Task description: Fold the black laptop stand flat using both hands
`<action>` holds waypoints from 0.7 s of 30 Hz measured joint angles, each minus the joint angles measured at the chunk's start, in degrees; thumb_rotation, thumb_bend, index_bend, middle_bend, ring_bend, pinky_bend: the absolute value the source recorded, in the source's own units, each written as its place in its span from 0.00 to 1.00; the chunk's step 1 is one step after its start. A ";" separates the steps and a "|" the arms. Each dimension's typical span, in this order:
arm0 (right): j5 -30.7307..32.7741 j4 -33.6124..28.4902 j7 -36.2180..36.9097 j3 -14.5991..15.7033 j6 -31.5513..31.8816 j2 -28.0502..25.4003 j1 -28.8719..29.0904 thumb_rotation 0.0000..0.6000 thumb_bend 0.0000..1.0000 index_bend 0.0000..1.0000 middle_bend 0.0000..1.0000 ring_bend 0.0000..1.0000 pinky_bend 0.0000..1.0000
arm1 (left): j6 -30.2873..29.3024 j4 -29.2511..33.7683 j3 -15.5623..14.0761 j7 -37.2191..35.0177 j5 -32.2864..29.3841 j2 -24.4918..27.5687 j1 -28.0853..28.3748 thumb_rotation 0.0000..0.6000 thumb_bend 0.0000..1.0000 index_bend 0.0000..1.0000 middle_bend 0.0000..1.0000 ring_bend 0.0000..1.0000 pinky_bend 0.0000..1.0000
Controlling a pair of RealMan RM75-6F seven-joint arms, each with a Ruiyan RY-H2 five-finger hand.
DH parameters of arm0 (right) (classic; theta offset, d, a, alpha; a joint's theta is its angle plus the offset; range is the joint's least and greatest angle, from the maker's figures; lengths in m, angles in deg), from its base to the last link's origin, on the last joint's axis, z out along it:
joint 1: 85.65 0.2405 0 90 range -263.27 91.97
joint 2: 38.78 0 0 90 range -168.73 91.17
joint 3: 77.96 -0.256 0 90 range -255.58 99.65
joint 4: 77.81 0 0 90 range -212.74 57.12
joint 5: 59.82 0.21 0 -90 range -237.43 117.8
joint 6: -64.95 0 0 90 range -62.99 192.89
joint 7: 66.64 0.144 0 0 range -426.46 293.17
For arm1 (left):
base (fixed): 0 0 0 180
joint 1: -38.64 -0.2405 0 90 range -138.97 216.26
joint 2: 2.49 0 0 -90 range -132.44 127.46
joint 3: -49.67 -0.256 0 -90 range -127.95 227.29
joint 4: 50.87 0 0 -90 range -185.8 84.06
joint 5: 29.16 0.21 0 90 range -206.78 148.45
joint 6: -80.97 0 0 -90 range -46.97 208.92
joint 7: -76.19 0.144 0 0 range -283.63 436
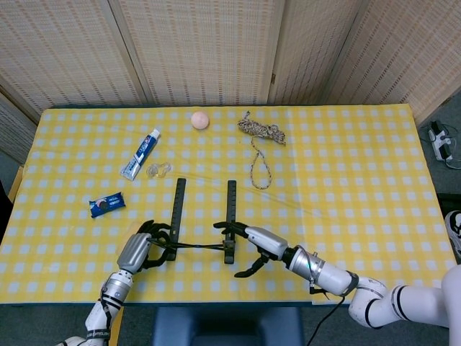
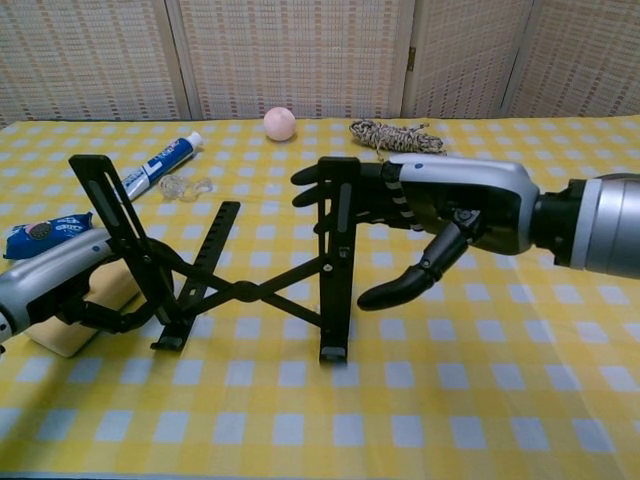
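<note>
Clearly stiff and light, the one black laptop stand (image 2: 240, 270) stood unfolded at lower centre, best taken by its two upright bars. The left hand (image 2: 45, 285) curled around the left bar's base; the right hand (image 2: 440, 205) laid spread fingers (image 2: 325, 180) against the right bar's top, thumb apart.

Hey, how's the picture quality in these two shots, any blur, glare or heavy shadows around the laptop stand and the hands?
Head view: even, soft light, no glare; the laptop stand is sharp but small, with only faint shadows. Chest view: the stand is crisp, the right hand shows a mild sheen on its silver shell, and the left hand sits at the frame edge, slightly soft and partly cropped.
</note>
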 measured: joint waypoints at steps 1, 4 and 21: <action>0.06 0.35 1.12 -0.06 0.00 0.36 0.07 1.00 0.18 0.00 0.12 0.16 0.00 | 0.06 0.07 0.02 0.13 -0.04 0.00 0.04 1.00 0.50 0.53 0.28 0.22 0.12; 0.20 1.46 5.61 -0.14 -0.08 1.37 0.33 1.00 0.18 0.00 0.12 0.16 0.00 | 0.30 0.30 0.16 0.46 -0.32 -0.03 0.19 1.00 0.50 0.53 0.28 0.22 0.12; -1.48 9.63 36.37 3.56 -2.37 5.12 2.94 1.00 0.18 0.00 0.12 0.16 0.00 | 0.86 0.61 0.50 1.34 -1.07 -0.24 0.55 1.00 0.50 0.53 0.29 0.22 0.11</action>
